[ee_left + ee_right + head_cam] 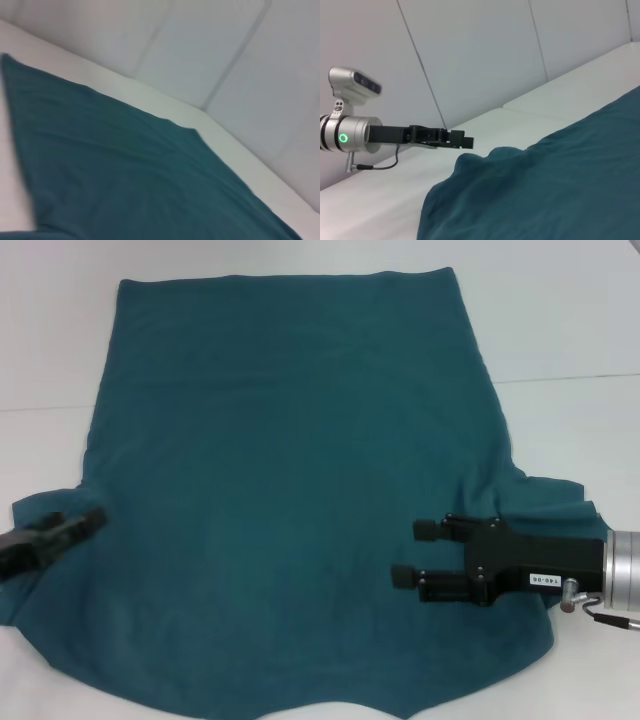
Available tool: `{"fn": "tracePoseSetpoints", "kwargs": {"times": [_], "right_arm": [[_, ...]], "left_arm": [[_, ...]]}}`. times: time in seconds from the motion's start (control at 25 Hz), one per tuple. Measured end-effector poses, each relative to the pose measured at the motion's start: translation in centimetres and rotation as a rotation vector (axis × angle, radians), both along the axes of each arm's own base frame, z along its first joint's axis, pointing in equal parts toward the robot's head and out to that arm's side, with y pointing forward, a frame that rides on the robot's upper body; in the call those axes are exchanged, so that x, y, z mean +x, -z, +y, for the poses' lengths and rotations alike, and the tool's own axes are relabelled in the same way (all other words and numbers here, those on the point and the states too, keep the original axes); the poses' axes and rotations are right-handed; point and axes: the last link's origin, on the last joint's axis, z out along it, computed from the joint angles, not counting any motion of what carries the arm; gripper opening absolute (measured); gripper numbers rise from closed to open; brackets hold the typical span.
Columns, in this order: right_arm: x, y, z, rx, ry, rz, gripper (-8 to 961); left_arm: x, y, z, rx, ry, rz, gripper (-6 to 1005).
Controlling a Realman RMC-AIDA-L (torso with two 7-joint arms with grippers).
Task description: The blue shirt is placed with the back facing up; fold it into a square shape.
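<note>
1. Blue shirt [290,500] lies flat across the surface [560,330], soft, light and limp.
2. Right gripper [412,552], fingers open, hovers at 4 o'clock.
3. Left gripper [92,517] at 8 o'clock sleeve, fingers' state unclear; grasp sleeve edges.

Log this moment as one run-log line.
blue shirt: flat, unfolded | left gripper: at left sleeve | right gripper: open over right side

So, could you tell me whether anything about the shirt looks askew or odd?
Mostly flat, but the blue shirt bunches at its left sleeve beside the left pincer, and wrinkles near the open right pincer. Nothing looks damaged.
</note>
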Motion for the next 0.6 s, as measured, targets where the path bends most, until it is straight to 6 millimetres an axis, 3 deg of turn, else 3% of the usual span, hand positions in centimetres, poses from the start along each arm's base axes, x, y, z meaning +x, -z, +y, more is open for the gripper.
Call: {"fn": "tracePoseSetpoints", "kwargs": {"times": [0.6], "right_arm": [[0.0, 0.0, 0.2, 0.014, 0.017, 0.005, 899]], "left_arm": [[-4.2, -1.7, -0.3, 0.112, -0.239, 0.079, 876]]}}
